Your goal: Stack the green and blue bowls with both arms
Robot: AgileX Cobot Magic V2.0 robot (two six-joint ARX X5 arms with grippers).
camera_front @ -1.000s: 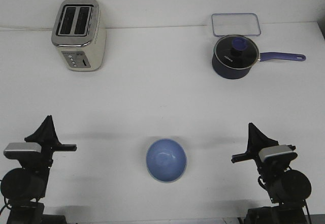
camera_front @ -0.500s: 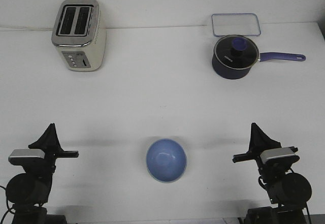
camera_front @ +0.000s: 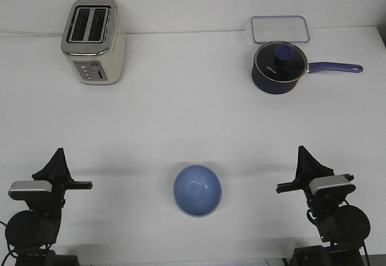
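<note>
- Blue bowl [camera_front: 198, 190] upright on the table [camera_front: 181, 115], between both grippers, touching neither.
- Left gripper [camera_front: 58, 157], right gripper [camera_front: 303, 155] flank the bowl, well apart; jaw state cannot be told.
- Green bowl not seen.

Bowl [camera_front: 198, 190]: periwinkle blue
Saucepan [camera_front: 276, 68]: dark navy, blue knob
Toaster [camera_front: 93, 41]: cream, silver top
Tray [camera_front: 280, 29]: clear, bluish rim
Desk [camera_front: 181, 115]: white
Grippers: black
</note>
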